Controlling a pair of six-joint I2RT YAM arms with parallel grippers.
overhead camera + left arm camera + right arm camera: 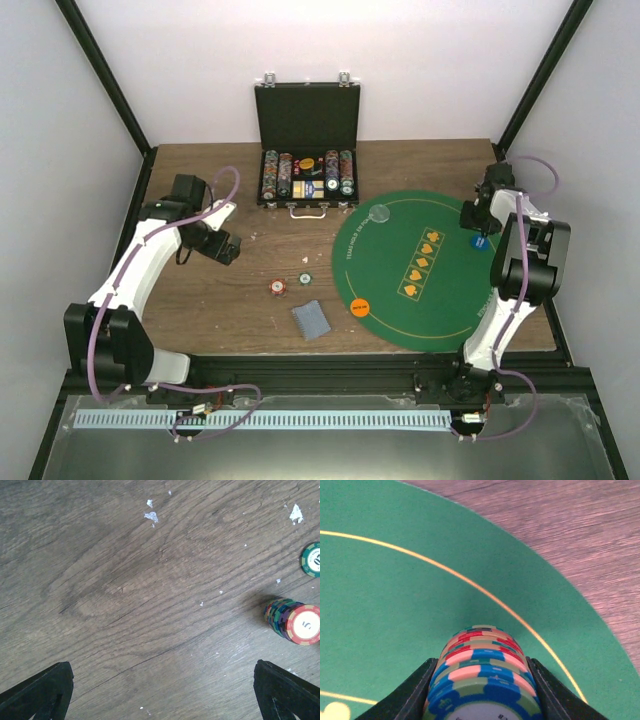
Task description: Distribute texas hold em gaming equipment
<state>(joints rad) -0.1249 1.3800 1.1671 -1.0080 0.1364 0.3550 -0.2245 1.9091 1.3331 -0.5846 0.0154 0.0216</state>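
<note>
My right gripper (481, 692) is shut on a stack of poker chips (482, 667), blue on top with red and teal below, held just above the green felt mat (380, 590) near its yellow ring. From above, this gripper (480, 232) and its stack (481, 243) sit at the mat's right side. My left gripper (162, 695) hangs open over bare wood, nothing between its fingers (40, 692). To its right lie a short chip stack with a red top (295, 622) and a single teal chip (311, 560). Something grey-blue lies near the mat. An orange disc (360, 305) and a clear disc (380, 212) rest on the mat (450, 300).
The black hinged case (307, 150) stands open at the back, rows of chips in its tray. My left gripper (225, 247) is over the table's left half, the red-topped stack (277, 288) and teal chip (305, 279) between it and the mat. White specks (151, 516) dot the wood.
</note>
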